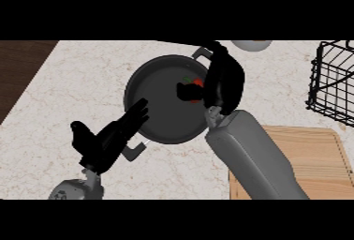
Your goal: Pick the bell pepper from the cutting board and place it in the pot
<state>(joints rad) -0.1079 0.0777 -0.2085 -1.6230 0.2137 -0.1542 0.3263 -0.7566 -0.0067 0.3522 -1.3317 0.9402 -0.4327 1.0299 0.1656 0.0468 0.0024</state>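
right hand (223,82) over pot (158,115), seemingly curled round bell pepper (196,84), left hand (110,136) open

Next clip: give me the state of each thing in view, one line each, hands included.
bell pepper: held over the pot's inside, mostly hidden by the hand.
right hand: over the pot, fingers curled round the bell pepper.
left hand: open, fingers straight, at the pot's lower left rim.
pot: upright on the counter; contents under the hand hidden.
cutting board: flat on the counter, partly covered by the right forearm.
wire basket: upright at the right edge.
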